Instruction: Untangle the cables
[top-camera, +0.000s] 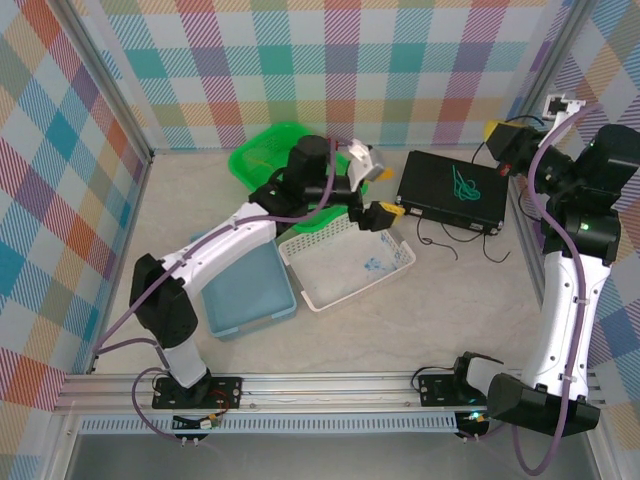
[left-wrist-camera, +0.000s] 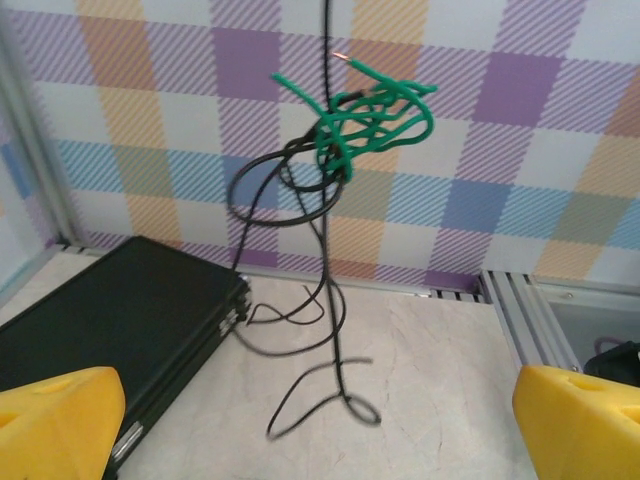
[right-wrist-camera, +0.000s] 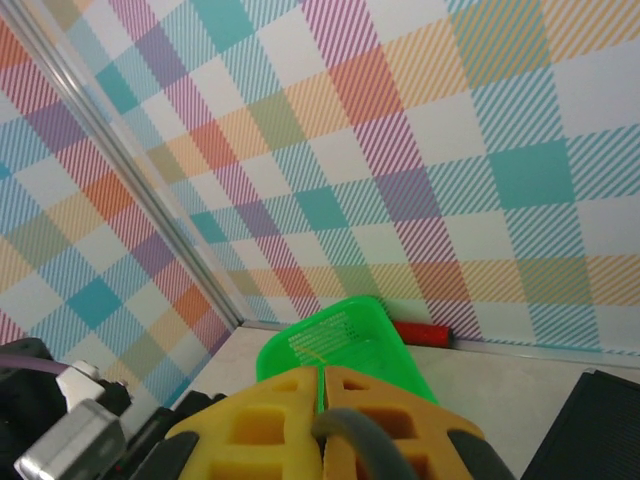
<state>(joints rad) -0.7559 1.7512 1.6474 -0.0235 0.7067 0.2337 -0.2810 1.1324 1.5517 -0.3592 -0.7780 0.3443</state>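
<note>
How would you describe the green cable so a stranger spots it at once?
Find the black box at the right rear. Hanging in the air near it is a knot of thin cables. The others are black; the green cable is bunched at the top.

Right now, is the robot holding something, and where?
The shut right gripper holds the black cable by its top strand; the green cable hangs tangled on it. The left gripper is open, empty.

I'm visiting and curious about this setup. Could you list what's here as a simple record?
Cables: green-black tangle hanging, loose black ends on table
Right gripper: shut, apparently holding cables up
Left gripper: open, facing cables
Box: black, beside the tangle
White basket: near left gripper
</note>
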